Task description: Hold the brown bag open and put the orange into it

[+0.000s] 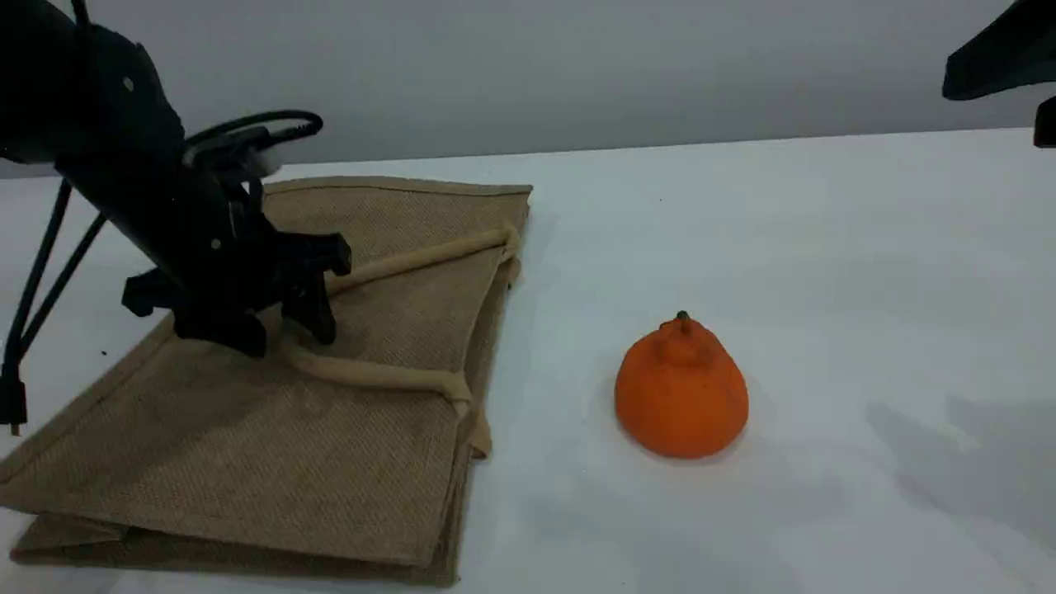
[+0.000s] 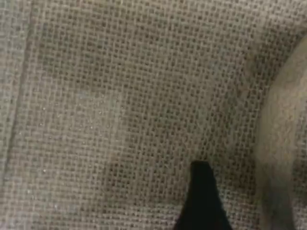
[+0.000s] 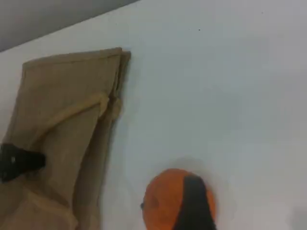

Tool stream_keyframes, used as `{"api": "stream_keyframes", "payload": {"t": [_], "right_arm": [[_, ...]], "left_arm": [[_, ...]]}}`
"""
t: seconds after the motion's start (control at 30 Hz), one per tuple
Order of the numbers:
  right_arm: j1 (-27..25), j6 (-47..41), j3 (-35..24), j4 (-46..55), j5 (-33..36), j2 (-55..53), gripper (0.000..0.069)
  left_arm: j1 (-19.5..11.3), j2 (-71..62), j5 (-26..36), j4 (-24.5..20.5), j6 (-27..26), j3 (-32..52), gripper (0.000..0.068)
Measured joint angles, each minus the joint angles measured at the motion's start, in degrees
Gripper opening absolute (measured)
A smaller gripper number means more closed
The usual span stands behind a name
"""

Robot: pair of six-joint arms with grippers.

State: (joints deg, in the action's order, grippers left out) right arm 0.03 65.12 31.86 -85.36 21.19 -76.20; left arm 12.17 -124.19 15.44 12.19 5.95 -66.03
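Note:
The brown bag (image 1: 247, 445) lies flat and closed on the left of the table, its mouth toward the middle. Its upper beige handle (image 1: 371, 375) loops across the top face. My left gripper (image 1: 280, 334) is down on the bag at the bend of that handle, with its fingers apart on either side of the rope. The left wrist view shows one black fingertip (image 2: 204, 201) against the weave, and the handle (image 2: 283, 158) at the right edge. The orange (image 1: 681, 392) stands alone to the right of the bag. My right fingertip (image 3: 194, 203) hovers well to the right of the orange (image 3: 160, 201), holding nothing.
Part of my right arm (image 1: 998, 58) shows at the top right corner. The white table (image 1: 825, 247) stretches right and behind the orange. The left arm's cables (image 1: 37, 280) hang beside the bag's left edge.

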Motion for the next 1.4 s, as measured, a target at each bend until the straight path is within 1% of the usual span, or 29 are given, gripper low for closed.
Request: {"api": "stream_keyframes", "payload": {"t": [0.07,0.17,0.33,0.37,0.47,0.57,0.63,0.73,0.87,1.07,1.17,1.27,1.4], "right_arm": [[0.0,0.06,0.0,0.0,0.06,0.0,0.0458],[0.0,0.17,0.0,0.0,0.1,0.0,0.0458],[0.0,1.27,0.0,0.0,0.28,0.0,0.0458],[0.0,1.27,0.0,0.0,0.28,0.0,0.0458],[0.0,1.22,0.0,0.0,0.34,0.0,0.0458],[0.0,1.15,0.0,0.0,0.41,0.0,0.0458],[0.0,1.15,0.0,-0.07,1.63,0.0,0.0458],[0.0,1.5,0.0,-0.28,3.77,0.0,0.0458],[0.0,2.32,0.0,-1.1,3.9,0.0,0.0458],[0.3,6.42,0.0,-5.72,4.59,-1.26,0.0458],[2.15,9.63,0.0,-9.64,5.01,-3.72,0.0458],[5.53,15.04,0.0,-14.22,4.71,-7.14,0.0458],[9.79,21.48,2.07,-14.65,3.26,-12.89,0.0458]], "left_arm": [[0.0,-0.34,-0.18,0.0,0.5,0.0,0.044],[0.0,-0.4,-0.53,0.14,0.66,0.0,0.0353],[0.0,-0.45,-1.04,0.26,0.66,0.0,0.0106],[0.0,-0.45,-1.04,0.26,0.66,0.0,0.0082],[0.0,0.04,-0.33,-0.02,0.66,0.0,0.0083],[-0.05,1.44,3.89,-0.44,0.43,-0.98,0.0083],[-0.05,3.3,6.11,-0.44,0.39,-2.26,0.0083],[0.0,6.67,10.08,-0.33,-1.38,-4.55,0.0083],[1.24,12.39,16.46,-0.2,-4.32,-7.53,0.0083],[3.79,21.86,21.54,-0.31,-5.51,-8.46,0.0083],[4.6,26.47,23.87,-0.36,-5.95,-8.46,0.0083],[4.68,30.34,26.49,-0.43,-7.25,-8.46,0.0083],[4.68,34.07,30.37,-1.7,-7.99,-8.46,0.0083]]}}
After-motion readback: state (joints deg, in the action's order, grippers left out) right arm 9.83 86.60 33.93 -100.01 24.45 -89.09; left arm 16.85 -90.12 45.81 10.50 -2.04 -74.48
